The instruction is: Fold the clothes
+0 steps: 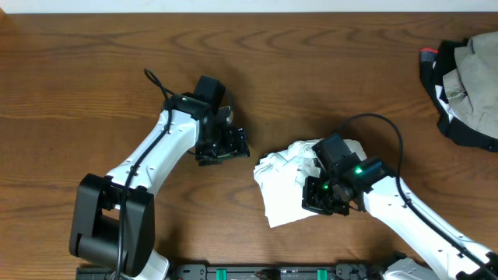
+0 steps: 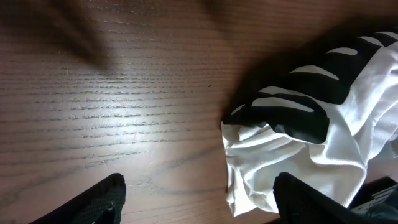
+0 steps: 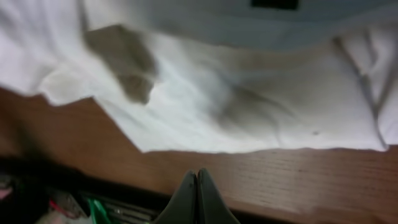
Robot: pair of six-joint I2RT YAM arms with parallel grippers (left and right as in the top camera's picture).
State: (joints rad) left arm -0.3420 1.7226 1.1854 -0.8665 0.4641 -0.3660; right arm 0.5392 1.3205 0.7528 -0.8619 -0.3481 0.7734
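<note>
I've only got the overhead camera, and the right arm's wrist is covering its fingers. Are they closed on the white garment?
Observer: No. In the right wrist view the right fingers are pressed together with no cloth between them. The clothes lie just beyond the tips.
Operator: And the left arm, is it holding anything?
Observer: No. Its wrist view shows the left fingers spread apart, with only bare table between them.
Operator: The bundle looks plain white to me. Any marking on it?
Observer: Yes. The left wrist view shows a black panel with white stripes on it.
</note>
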